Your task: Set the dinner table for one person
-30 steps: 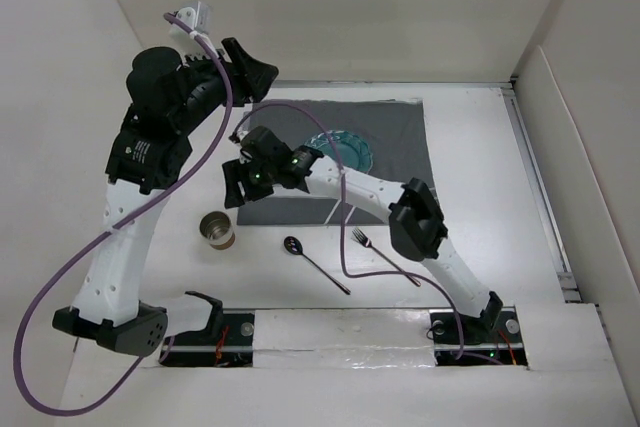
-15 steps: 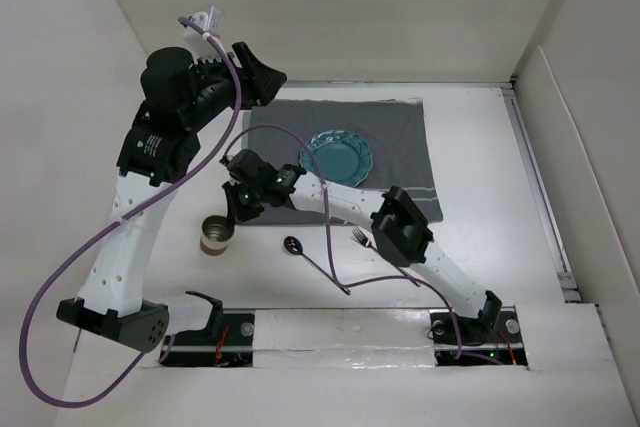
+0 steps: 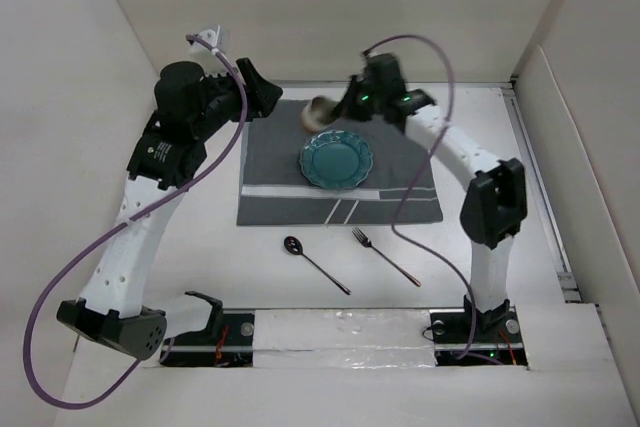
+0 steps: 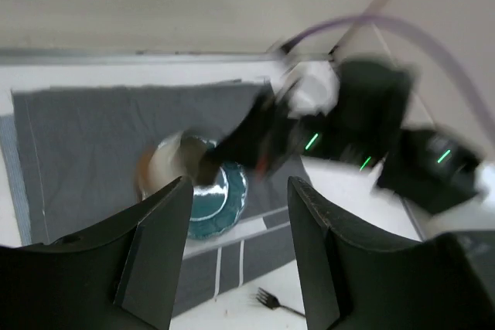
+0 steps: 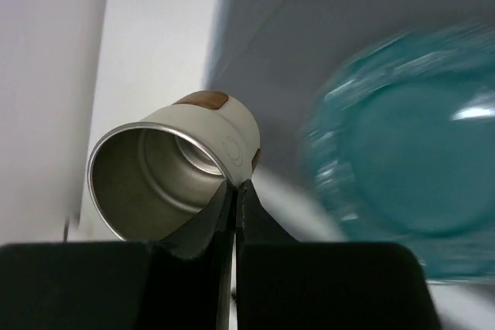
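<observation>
Steel-lined cream cup (image 5: 166, 171) hangs tilted, rim pinched by the right gripper (image 5: 234, 191), over the far edge of the placemat (image 3: 270, 147) on the dinner table (image 3: 200, 267). Advise levelling it before lowering clear of the teal plate (image 3: 336, 162). Left gripper (image 4: 238, 191) gapes, idle.

Cup (image 3: 318, 113) in right pincer (image 3: 334, 112) over placemat (image 3: 268, 162)

Matte white dinner table (image 3: 200, 257), mostly covered at the far end by a dark grey striped placemat (image 3: 275, 162). It was spread right under the jaws of the left gripper (image 3: 270, 95) and right gripper (image 3: 335, 112). A spoon (image 3: 315, 262) and a fork (image 3: 385, 255) were laid side by side on the bare white, well nearer than either set of jaws.
</observation>
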Tool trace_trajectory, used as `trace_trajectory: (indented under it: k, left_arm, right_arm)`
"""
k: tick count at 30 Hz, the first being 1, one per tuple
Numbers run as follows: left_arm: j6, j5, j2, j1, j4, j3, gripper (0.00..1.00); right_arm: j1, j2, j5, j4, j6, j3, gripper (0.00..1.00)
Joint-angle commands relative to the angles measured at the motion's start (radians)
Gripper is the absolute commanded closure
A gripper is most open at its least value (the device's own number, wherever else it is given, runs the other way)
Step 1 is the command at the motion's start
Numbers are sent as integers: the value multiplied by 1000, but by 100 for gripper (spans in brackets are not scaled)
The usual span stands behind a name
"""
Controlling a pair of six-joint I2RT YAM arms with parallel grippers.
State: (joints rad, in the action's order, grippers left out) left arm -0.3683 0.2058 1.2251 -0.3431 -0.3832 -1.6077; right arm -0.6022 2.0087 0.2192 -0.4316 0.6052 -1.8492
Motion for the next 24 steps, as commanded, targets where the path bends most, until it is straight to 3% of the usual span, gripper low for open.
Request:
trace_trajectory:
  k: [1,5,9,16,24]
  left_arm:
    - [-12,7,-30,-2,64,101,51]
    - [-26,6,-47,-2,89,205,51]
    - [-32,-8,-29,-2,92,236,51]
    - [-44,4,-1,-2,124,269,51]
    - [-35,-25,-12,-2,115,315,51]
  right_arm:
    - [181,-45,-81,-28,-76,-1,100]
    - [355,59,-186,-206,-153,-149,100]
    - [439,117,-213,-263,-166,-241,100]
    - [484,243,-260,-351,-179,-381,100]
    - [502,288,-310,-351,-171,-349,100]
